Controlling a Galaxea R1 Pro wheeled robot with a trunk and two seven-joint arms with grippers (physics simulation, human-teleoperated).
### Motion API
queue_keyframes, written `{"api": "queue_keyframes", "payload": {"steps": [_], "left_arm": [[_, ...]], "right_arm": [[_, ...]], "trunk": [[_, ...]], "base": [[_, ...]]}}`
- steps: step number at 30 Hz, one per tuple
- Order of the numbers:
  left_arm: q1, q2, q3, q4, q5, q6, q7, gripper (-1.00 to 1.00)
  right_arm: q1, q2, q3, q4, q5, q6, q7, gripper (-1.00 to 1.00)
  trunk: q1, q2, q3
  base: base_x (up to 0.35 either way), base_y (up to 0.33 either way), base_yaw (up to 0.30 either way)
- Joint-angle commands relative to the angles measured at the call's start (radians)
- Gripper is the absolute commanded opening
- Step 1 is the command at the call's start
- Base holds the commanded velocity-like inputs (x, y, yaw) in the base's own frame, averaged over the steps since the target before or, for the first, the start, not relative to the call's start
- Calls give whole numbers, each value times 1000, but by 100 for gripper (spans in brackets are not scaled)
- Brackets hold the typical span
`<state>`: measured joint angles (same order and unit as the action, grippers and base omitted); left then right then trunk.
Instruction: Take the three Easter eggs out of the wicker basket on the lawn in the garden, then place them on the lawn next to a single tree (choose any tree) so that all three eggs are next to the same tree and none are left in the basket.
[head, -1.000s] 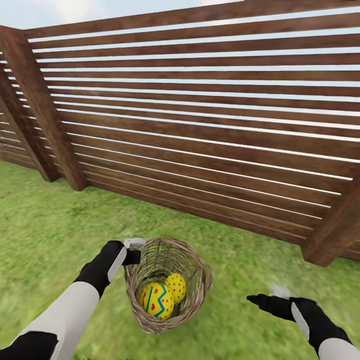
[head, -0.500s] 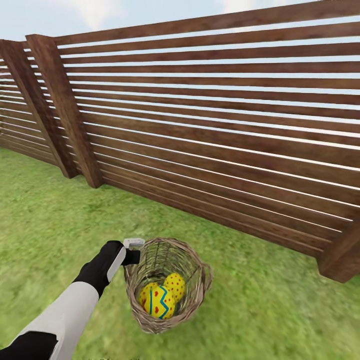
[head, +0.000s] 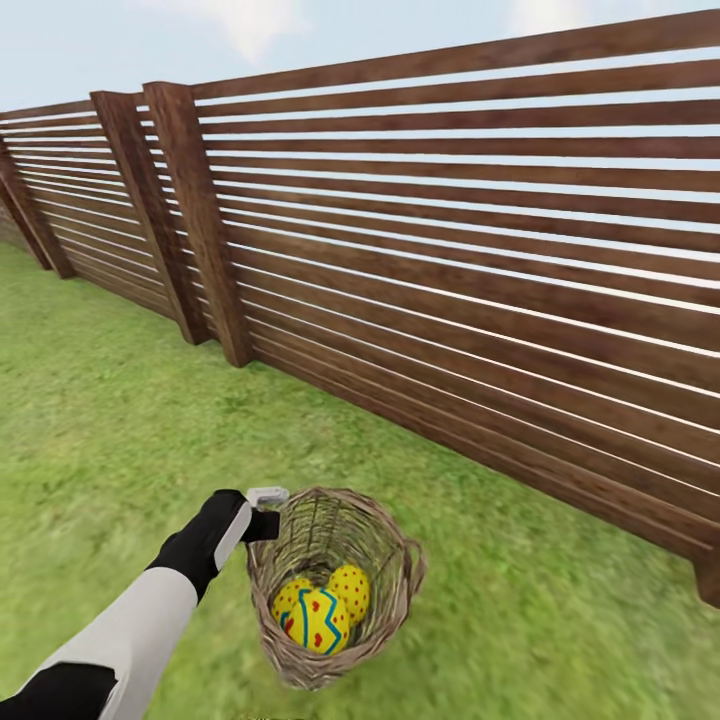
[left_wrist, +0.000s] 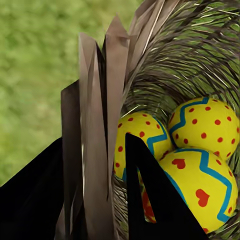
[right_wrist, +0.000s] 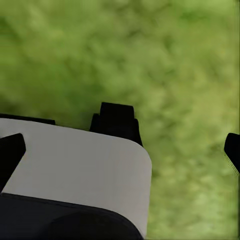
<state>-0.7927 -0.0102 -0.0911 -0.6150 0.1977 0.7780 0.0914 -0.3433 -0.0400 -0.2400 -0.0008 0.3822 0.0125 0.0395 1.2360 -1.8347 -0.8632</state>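
**At the basket rim: left pincer clamped on wicker, eggs inside**

At the far-left rim of the wicker basket, my left gripper is pinching the woven wall. The left wrist view shows this best: one dark finger sits inside the basket and the other outside, with the tan rim strands squeezed between them. From the head camera I only see the black wrist and a pale tip meeting the rim, so the pinch itself is hard to read there.

Three Easter eggs lie in the bottom of the basket, yellow with blue zigzags and red marks. The wrist view lets me count all three, touching one another; the inner finger covers part of the nearest. From the head I make out two clearly, and a third is partly hidden behind the front one.

The basket is tilted with its mouth toward me, over the lawn; whether its base touches the grass I cannot tell.

My right gripper appears in its own wrist view, over blurred grass. One dark fingertip is at one edge and another at the opposite edge, both cut off, so they are spread wide with nothing between them. A white and black body part sits under it.

Beyond the basket a brown slatted fence runs across the head view.
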Motion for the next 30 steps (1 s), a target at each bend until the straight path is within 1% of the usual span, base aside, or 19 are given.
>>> {"api": "queue_keyframes", "payload": {"steps": [1, 3, 4, 26, 29, 30], "left_arm": [[-1, 2, -3, -1, 14, 3, 11, -100], [0, 24, -4, -2, 15, 4, 7, -100], [0, 26, -4, -2, 15, 3, 2, -100], [0, 29, -1, -5, 17, 6, -8, -100], [0, 31, 0, -4, 17, 6, -56, -100], [0, 31, 0, -4, 17, 6, -59, -100]], "right_arm": [[0, 0, -8, 1, 9, 1, 3, 100], [1, 0, -9, 2, 11, 1, 3, 100], [1, 0, -9, 2, 11, 1, 3, 100], [3, 0, -9, 2, 9, 1, 3, 100], [3, 0, -9, 2, 7, 1, 3, 100], [3, 0, -9, 2, 7, 1, 3, 100]], "trunk": [[-4, 7, 2], [-12, 21, 8], [-16, 28, 10], [-100, 182, 72], [-111, 203, 81], [-115, 210, 85]], "base": [[0, 0, 294], [0, 0, 294], [0, 0, 294], [0, 0, 294], [0, 0, 294], [0, 0, 294]]}}
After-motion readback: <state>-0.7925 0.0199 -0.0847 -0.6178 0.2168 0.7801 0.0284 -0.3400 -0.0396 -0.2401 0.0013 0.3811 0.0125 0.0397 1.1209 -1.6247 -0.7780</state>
